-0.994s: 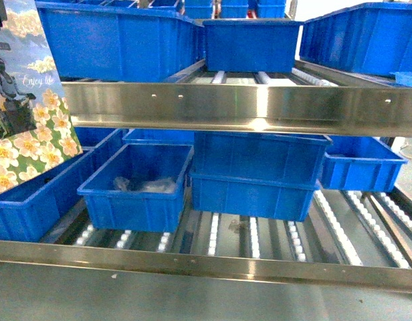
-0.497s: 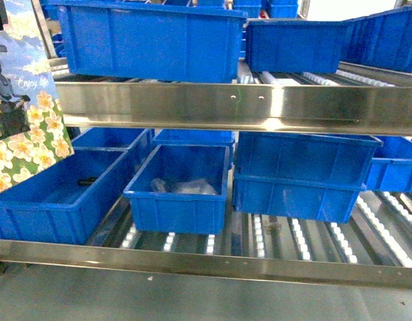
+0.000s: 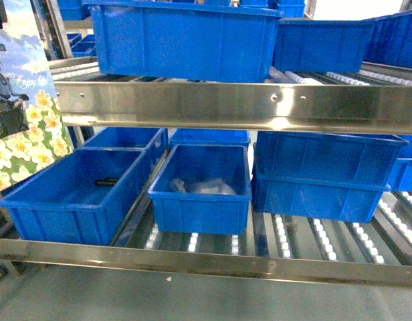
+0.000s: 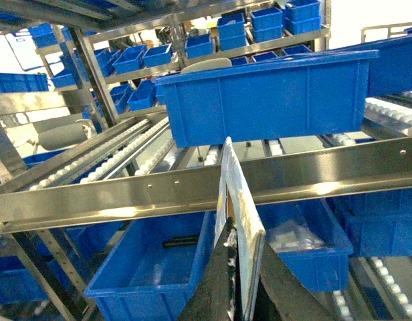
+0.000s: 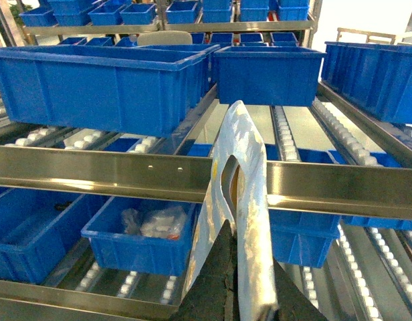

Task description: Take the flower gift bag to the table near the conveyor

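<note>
Nearest, the left gripper [image 4: 241, 281] is clamped on the flower gift bag [image 4: 238, 221], held upright — seen at the head view's left edge. The right gripper [image 5: 234, 284] pinches the same bag by its pale top. Beyond — the conveyor [image 3: 213, 264] with blue bins [image 3: 202, 187].

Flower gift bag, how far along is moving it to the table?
Done: the flower-printed paper gift bag is lifted, pinched in the left hand. In hand: it hangs before the steel roller conveyor rack; the right hand grips the same pale cut-out-handled bag. Left: setting it on the plain white table.
</note>
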Robot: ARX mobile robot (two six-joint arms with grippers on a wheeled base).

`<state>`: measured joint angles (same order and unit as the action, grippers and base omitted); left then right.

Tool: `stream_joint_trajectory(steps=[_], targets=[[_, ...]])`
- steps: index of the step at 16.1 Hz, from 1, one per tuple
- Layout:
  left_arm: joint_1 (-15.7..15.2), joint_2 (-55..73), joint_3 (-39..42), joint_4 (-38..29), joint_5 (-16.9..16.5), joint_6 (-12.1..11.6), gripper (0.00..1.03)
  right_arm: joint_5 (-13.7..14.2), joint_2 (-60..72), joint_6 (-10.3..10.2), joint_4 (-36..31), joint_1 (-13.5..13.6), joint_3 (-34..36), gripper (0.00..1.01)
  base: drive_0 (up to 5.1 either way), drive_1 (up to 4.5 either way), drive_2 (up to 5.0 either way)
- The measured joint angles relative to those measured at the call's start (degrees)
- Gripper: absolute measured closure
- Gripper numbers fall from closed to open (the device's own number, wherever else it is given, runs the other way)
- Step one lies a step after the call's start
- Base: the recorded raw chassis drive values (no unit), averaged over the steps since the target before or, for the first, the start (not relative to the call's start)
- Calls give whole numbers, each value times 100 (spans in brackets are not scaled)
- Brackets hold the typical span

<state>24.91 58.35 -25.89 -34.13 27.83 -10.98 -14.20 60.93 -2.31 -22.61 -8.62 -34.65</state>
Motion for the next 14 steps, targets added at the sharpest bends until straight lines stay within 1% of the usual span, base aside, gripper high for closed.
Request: stream_joint_trajectory(steps=[14], targets=[[0,2,0,20,2,0,101,-2,4,0,28,2,0,99,-491,246,246]])
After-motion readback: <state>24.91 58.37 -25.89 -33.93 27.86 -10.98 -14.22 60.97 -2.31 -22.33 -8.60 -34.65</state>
